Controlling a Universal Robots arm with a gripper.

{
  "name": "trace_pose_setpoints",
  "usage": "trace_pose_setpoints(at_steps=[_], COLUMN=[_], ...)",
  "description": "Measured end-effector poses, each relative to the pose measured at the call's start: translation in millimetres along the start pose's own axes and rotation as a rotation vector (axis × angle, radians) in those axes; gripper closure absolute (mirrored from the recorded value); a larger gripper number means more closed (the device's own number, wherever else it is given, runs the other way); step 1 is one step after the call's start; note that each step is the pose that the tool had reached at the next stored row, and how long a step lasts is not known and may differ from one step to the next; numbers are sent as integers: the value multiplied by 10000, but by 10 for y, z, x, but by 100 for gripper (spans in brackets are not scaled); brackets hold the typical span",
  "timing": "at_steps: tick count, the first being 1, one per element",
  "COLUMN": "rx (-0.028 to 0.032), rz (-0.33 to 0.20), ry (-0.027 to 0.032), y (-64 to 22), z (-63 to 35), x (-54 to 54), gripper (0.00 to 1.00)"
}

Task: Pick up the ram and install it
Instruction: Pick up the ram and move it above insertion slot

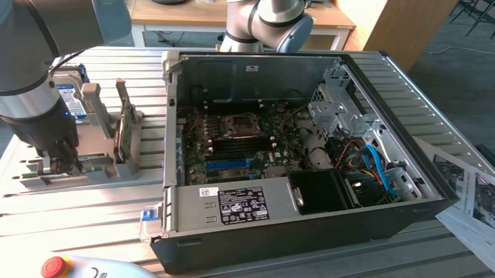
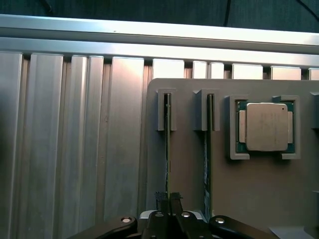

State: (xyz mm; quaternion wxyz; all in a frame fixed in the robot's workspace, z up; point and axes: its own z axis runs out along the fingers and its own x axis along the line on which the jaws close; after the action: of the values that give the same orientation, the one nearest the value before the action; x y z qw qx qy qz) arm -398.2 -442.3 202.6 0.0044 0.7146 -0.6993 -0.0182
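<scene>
As the arm (image 1: 31, 87) stands nearly upright over the grey holder (image 1: 116, 171) on the slatted table (image 1: 77, 202), at the exterior view's left of the open computer case (image 1: 309, 231), its gripper (image 1: 68, 165) points straight down into the holder. From the wrist, the gripper (image 2: 168, 199) is pinched closed on the thin top edge of the ram (image 2: 167, 149). The ram stands on edge in the slot nearest the holder's (image 2: 189, 174) outer edge. A second stick (image 2: 208, 149) stands in the next slot, between the ram and a CPU (image 2: 264, 127).
</scene>
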Motion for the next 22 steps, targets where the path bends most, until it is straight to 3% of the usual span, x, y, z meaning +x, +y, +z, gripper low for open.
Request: trace_pose_setpoints(at_steps=[22], rx=[-50], rz=[1], ry=[0], y=[9], z=[-272], x=[-5], gripper=[88])
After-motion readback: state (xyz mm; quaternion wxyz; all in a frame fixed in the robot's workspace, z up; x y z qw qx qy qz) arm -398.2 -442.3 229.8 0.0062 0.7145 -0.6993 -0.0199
